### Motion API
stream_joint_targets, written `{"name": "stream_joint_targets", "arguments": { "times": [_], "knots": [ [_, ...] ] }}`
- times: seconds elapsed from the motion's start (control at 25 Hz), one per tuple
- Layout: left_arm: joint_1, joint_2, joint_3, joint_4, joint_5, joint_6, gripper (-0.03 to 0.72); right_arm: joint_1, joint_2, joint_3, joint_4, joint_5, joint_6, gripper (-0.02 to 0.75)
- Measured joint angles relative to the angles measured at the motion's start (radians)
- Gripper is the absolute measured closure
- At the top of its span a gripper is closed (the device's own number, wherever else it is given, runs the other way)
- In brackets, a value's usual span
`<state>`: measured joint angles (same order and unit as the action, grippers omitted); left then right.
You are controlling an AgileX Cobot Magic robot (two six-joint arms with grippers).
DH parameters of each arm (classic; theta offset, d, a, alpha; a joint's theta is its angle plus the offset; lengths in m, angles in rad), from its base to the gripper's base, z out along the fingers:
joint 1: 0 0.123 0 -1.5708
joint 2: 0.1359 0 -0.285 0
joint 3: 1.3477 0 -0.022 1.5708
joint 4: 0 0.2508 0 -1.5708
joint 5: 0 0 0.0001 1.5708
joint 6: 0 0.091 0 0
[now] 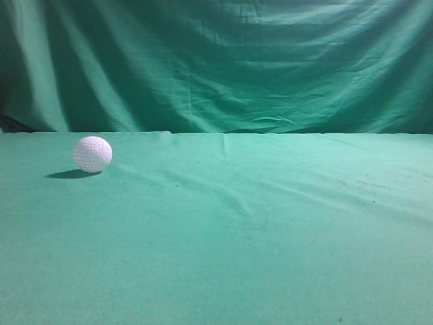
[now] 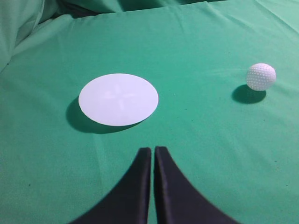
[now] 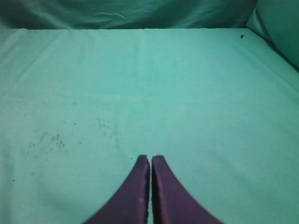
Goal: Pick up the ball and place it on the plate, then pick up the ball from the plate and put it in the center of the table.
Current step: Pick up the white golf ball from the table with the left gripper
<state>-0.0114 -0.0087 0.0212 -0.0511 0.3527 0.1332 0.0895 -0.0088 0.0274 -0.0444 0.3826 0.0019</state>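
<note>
The white dimpled ball point(image 1: 93, 154) rests on the green table point(image 1: 257, 230) at the left of the exterior view. In the left wrist view the ball point(image 2: 260, 76) lies at the far right, well apart from the flat white round plate point(image 2: 118, 99), which lies left of centre. My left gripper point(image 2: 153, 150) is shut and empty, just in front of the plate. My right gripper point(image 3: 150, 158) is shut and empty over bare green cloth point(image 3: 187, 93). Neither gripper nor the plate shows in the exterior view.
A draped green backdrop curtain point(image 1: 223, 61) hangs behind the table's back edge. Small dark specks point(image 3: 46, 140) mark the cloth left of my right gripper. Folded cloth rises at the far left of the left wrist view point(image 2: 18, 23).
</note>
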Motion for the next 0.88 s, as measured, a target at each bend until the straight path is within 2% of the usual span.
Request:
{"name": "stream_joint_targets", "arguments": {
  "times": [0.88],
  "knots": [
    [0.0, 0.0, 0.0, -0.012, -0.026, 0.0, 0.688, 0.0, 0.0, 0.0, 0.0, 0.0, 0.0, 0.738]
  ]
}}
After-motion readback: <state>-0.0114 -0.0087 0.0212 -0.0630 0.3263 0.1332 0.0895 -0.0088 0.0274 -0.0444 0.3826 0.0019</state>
